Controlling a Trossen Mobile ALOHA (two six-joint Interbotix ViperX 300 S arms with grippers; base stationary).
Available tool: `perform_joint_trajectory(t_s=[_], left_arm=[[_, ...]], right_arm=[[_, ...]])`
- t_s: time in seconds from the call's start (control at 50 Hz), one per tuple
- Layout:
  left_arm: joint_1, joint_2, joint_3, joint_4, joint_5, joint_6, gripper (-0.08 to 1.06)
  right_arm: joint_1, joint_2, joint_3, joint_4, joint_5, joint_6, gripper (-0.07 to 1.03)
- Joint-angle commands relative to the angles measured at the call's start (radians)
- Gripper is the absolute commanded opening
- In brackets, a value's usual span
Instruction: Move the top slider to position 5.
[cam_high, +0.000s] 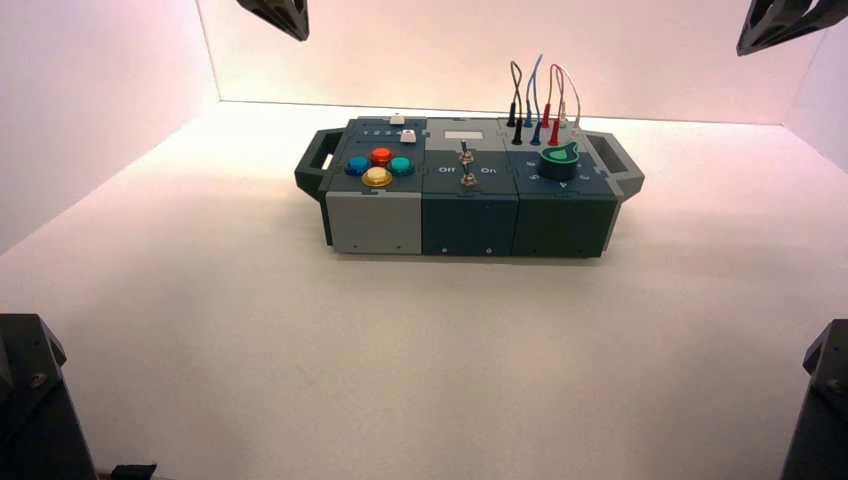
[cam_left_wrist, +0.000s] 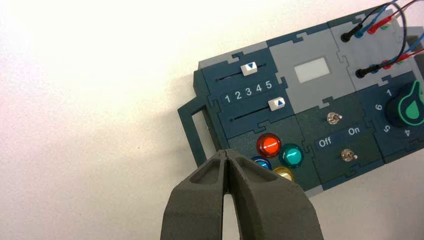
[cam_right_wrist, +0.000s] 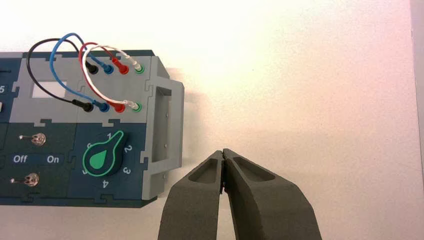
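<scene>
Hovering with both grippers, top slider at 4

Holding my left gripper (cam_left_wrist: 225, 152) up high toward the box's left side, apart from the box (cam_high: 471, 190) – tips pressed together, nothing pinched. My right gripper (cam_right_wrist: 224, 152) is up high beyond the box's right end, also pressed together, nothing in it, touching nothing.

Top slider (cam_left_wrist: 249, 68): white knob, far-left panel, far slot, lined up with the 4, one short of position 5 (cam_left_wrist: 268, 84), the last digit of the printed 1–5 row. Lower slider (cam_left_wrist: 276, 103), also white, sits at 5, on the near side of the digits.

Buttons in front of the sliders: red (cam_left_wrist: 269, 145), green (cam_left_wrist: 291, 155), blue (cam_left_wrist: 261, 162), yellow (cam_left_wrist: 284, 173). Middle: pale display window (cam_left_wrist: 312, 70) at the back, two metal toggle switches (cam_left_wrist: 334, 118) by the Off/On lettering. Right: green-topped knob (cam_right_wrist: 103, 156), narrow end between 1 and 2, with black, blue, red and white wires (cam_right_wrist: 59, 81) looping between sockets behind it. Box rests on the pale table (cam_high: 450, 350).
</scene>
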Motion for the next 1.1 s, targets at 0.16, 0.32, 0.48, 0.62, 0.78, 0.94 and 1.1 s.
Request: perform_joint_trajectory(t_s=[0.16,0.32,0.48,0.62,0.78,0.94,1.1], left_arm=[[-0.003,0.005,-0.011,0.0,-0.014,0.002,-0.03],[-0.003,0.009,-0.011,0.0,-0.012,0.003,-0.03],[-0.003,0.0,-0.012,0.002,-0.012,0.002,-0.03],[-0.006,-0.011,-0.015,-0.009,-0.003,-0.002,-0.03],[-0.009,0.006,-0.054,-0.021,-0.003,-0.014,-0.03],[-0.009,0.063,-0.133,-0.02,-0.002,-0.023,-0.03],[-0.009,0.15,-0.21,-0.021,0.025,-0.052,-0.03]], right_arm=[[0.002,-0.005,-0.026,0.003,-0.008,0.002,-0.02],[0.002,-0.008,-0.028,0.009,0.0,0.002,-0.02],[0.002,-0.017,-0.031,0.029,0.018,0.002,-0.02],[0.012,-0.018,-0.038,0.067,0.038,0.0,-0.02],[0.067,-0.02,-0.078,0.078,0.087,-0.012,-0.02],[0.137,-0.023,-0.106,0.08,0.098,-0.012,-0.02],[0.184,-0.034,-0.107,0.092,0.098,-0.002,-0.02]])
